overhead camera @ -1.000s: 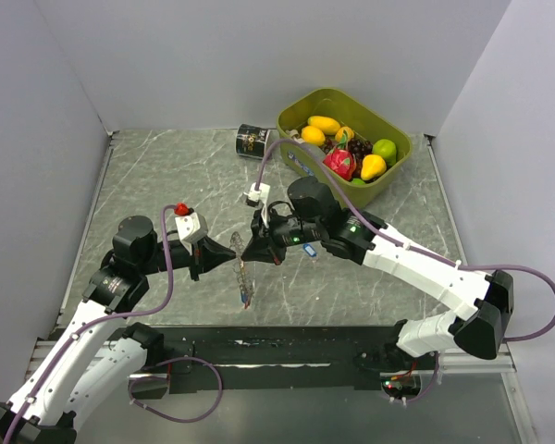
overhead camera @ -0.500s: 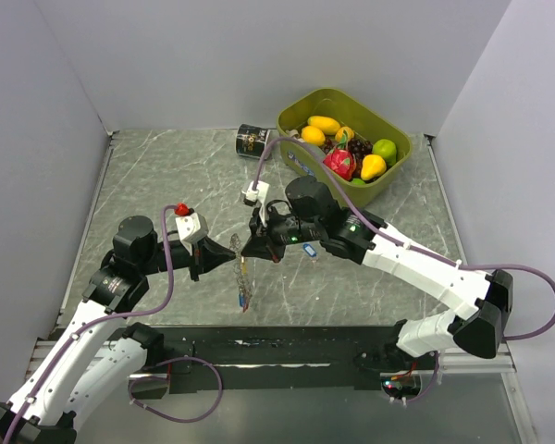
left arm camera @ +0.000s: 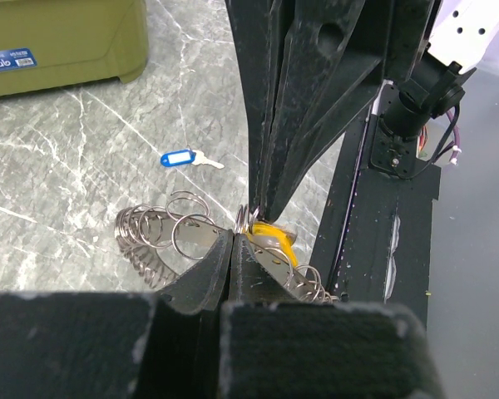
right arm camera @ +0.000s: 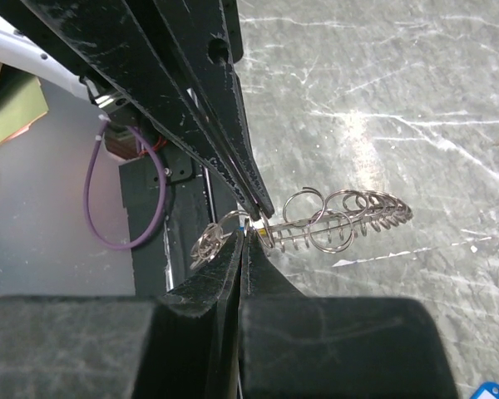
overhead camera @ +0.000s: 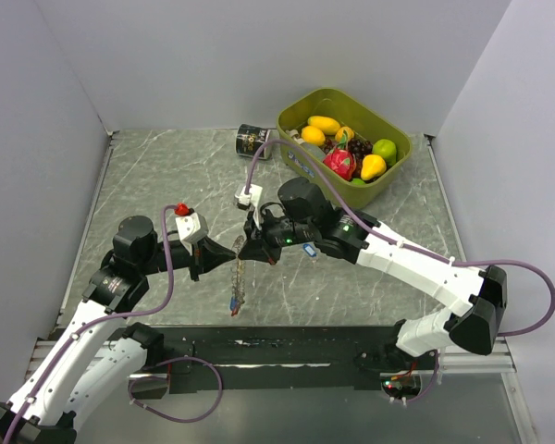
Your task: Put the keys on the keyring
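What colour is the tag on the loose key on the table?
Blue. The small silver key's plastic tag shows best in the left wrist view.

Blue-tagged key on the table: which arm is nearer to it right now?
Right. The right gripper reaches in with its body close beside the blue-tagged key; the left gripper is on the far side of the keyring, farther away.

You have a grey marbled table (overhead camera: 148, 176) with pale veins; plain lilac-grey walls (overhead camera: 213, 55) close it in at the back and on both sides; a black rail (overhead camera: 287, 351) runs along its near edge; light is even, with a soft glare on the table
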